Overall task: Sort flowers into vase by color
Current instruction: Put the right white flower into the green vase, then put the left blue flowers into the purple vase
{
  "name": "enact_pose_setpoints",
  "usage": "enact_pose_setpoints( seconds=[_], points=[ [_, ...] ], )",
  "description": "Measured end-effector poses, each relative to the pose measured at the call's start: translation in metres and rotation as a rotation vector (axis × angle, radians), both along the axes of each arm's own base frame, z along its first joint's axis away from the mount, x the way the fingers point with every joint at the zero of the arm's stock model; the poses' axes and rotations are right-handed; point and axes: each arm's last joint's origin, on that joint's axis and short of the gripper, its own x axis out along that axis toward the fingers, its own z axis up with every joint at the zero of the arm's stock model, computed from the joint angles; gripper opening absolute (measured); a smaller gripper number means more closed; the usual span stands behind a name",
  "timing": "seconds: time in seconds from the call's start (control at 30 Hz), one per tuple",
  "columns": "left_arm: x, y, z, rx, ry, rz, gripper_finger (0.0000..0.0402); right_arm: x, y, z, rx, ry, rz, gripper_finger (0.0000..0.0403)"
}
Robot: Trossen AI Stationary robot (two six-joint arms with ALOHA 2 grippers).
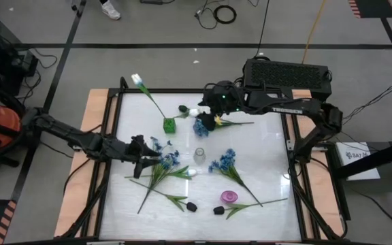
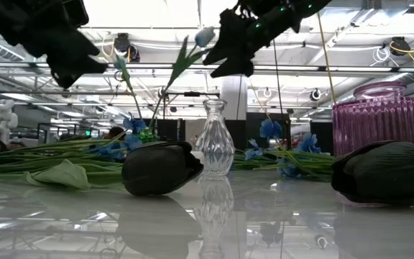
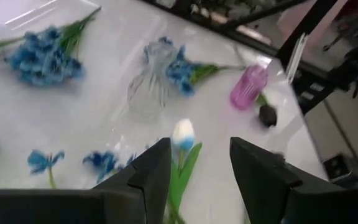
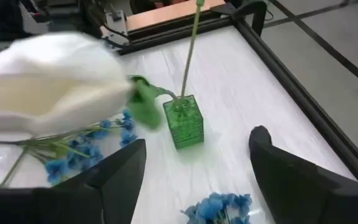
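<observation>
A square green vase [image 1: 169, 124] [image 4: 183, 121] holds two white tulips by their stems. One stands tall [image 1: 136, 79]. The other [image 1: 194, 111] [image 4: 48, 81] leans toward my right gripper [image 1: 208, 107] [image 4: 197, 168], which is open, in the air just beyond that bloom. My left gripper [image 1: 148, 156] [image 3: 199, 168] is open and hovers above a bunch of blue sprays [image 1: 165, 158] and a white tulip [image 3: 183, 135] lying on the table. Two black tulip buds [image 1: 191, 205] [image 1: 218, 211] lie near the front. More blue sprays [image 1: 224, 162] [image 1: 201, 126] lie mid-table.
A clear glass vase [image 1: 199, 156] [image 2: 215, 137] stands mid-table. A pink ribbed vase [image 1: 229, 197] [image 2: 383, 119] stands near the front right, beside a black bud. A dark raised frame [image 1: 118, 102] rims the white tabletop. Long stems sprawl across the front half.
</observation>
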Motion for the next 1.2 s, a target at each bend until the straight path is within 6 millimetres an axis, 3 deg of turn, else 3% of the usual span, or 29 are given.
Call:
enact_pose_setpoints(
  seconds=[0.37, 0.67, 0.93, 1.1, 1.2],
  points=[
    [0.006, -0.022, -0.019, -0.005, 0.106, 0.006, 0.0170, -0.038, 0.017, 0.023, 0.041, 0.117, -0.006, 0.0280],
    [0.030, -0.048, -0.042, 0.012, 0.085, -0.029, 0.0170, -0.050, 0.055, 0.028, -0.028, 0.226, -0.092, 0.0280],
    [0.032, -0.058, -0.074, 0.019, 0.267, -0.004, 0.0170, -0.046, 0.099, 0.028, -0.032, 0.219, -0.045, 0.0280],
    [0.021, -0.063, -0.059, 0.051, 0.455, 0.036, 0.0170, -0.048, 0.130, 0.027, -0.050, 0.224, -0.034, 0.0280],
    [0.019, -0.068, -0.045, 0.076, 0.479, 0.067, 0.0170, -0.050, 0.144, 0.026, -0.068, 0.237, -0.004, 0.0280]
  ],
)
